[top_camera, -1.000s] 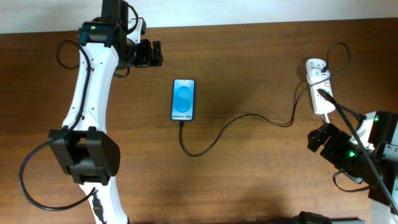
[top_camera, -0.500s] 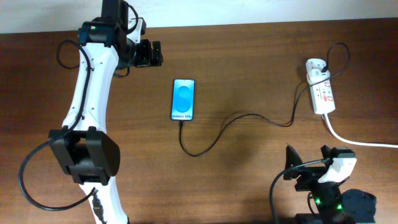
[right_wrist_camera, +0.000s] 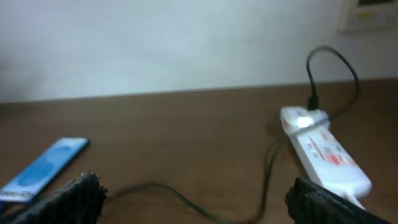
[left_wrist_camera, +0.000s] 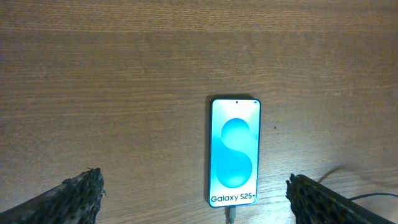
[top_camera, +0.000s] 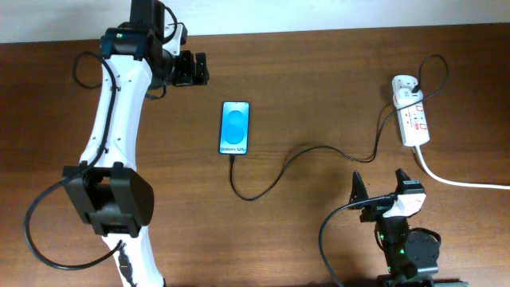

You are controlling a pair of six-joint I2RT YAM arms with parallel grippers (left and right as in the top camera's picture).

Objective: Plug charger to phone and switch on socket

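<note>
The phone (top_camera: 234, 127) lies flat mid-table with its blue screen lit; it also shows in the left wrist view (left_wrist_camera: 234, 151) and the right wrist view (right_wrist_camera: 43, 168). The charger cable (top_camera: 311, 151) runs from the phone's near end, where its plug (left_wrist_camera: 231, 215) sits in the port, across to the socket (top_camera: 410, 115) at the far right. The socket also shows in the right wrist view (right_wrist_camera: 323, 152). My left gripper (top_camera: 191, 68) is open and empty, above and left of the phone. My right gripper (top_camera: 378, 185) is open and empty, near the front edge.
The socket's thick white cord (top_camera: 462, 182) runs off the right edge. The cable loops beyond the right gripper (right_wrist_camera: 186, 202). A pale wall stands behind the table's far edge (right_wrist_camera: 186, 93).
The right arm has swung left from the right edge, its gripper sinking and turning. The left arm, phone and cable have not moved.
</note>
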